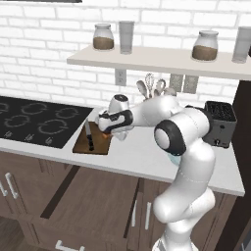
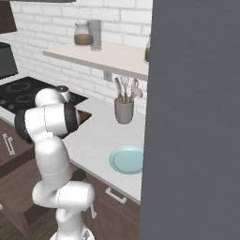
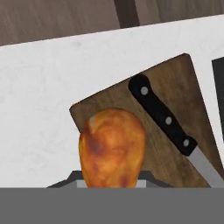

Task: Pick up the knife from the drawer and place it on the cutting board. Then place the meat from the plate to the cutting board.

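Note:
The orange-brown meat (image 3: pixel 111 146) sits between the fingers of my gripper (image 3: pixel 111 180), which is shut on it just above the cutting board (image 3: pixel 175 85). In the left base view the gripper (image 1: pixel 105 130) hovers over the right end of the board (image 1: pixel 84 145), with a bit of the meat (image 1: pixel 107 137) showing beneath it. The black-handled knife (image 3: pixel 162 114) lies flat on the board beside the meat, also seen as knife (image 1: pixel 89 136). The pale blue plate (image 2: pixel 127 159) lies bare on the counter. The drawer (image 1: pixel 93 196) stands pulled out below the counter.
A black cooktop (image 1: pixel 34 122) borders the board on the left. A black toaster (image 1: pixel 219 122) stands at the counter's right end. A grey utensil holder (image 2: pixel 123 110) stands by the wall. A shelf with jars (image 1: pixel 162 56) hangs above. A tall grey panel (image 2: pixel 197 117) blocks the right.

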You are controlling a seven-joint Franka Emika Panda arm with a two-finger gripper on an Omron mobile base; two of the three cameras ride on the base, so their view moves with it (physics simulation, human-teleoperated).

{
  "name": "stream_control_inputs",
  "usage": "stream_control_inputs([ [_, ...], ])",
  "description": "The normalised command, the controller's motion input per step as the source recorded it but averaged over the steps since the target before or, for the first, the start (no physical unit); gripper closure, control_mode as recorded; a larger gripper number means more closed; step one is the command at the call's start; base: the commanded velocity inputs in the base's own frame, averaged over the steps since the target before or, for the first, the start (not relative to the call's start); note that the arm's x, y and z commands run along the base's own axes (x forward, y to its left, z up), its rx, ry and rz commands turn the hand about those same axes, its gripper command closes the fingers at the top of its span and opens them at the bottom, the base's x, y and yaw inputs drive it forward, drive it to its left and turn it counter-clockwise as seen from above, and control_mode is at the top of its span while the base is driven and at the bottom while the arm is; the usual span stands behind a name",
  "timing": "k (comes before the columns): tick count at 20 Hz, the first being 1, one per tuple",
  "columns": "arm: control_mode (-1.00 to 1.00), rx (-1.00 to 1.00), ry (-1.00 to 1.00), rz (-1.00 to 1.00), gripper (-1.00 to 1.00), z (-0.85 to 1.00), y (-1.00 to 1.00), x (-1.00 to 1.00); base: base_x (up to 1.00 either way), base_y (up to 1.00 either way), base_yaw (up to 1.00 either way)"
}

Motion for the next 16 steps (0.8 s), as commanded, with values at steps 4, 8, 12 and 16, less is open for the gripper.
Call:
stream_control_inputs([
  [4,-1.00,0.00,-0.06,0.11,-1.00,-0.08,0.18,0.26,0.00,0.00,0.00],
  [8,-1.00,-0.01,-0.04,0.12,-1.00,-0.12,0.31,0.36,0.00,0.00,0.00],
  [12,-1.00,0.00,-0.02,0.11,-1.00,-0.12,0.21,0.36,0.00,0.00,0.00],
  [16,-1.00,0.00,-0.05,0.07,-1.00,0.15,-0.15,-0.02,0.00,0.00,0.00],
])
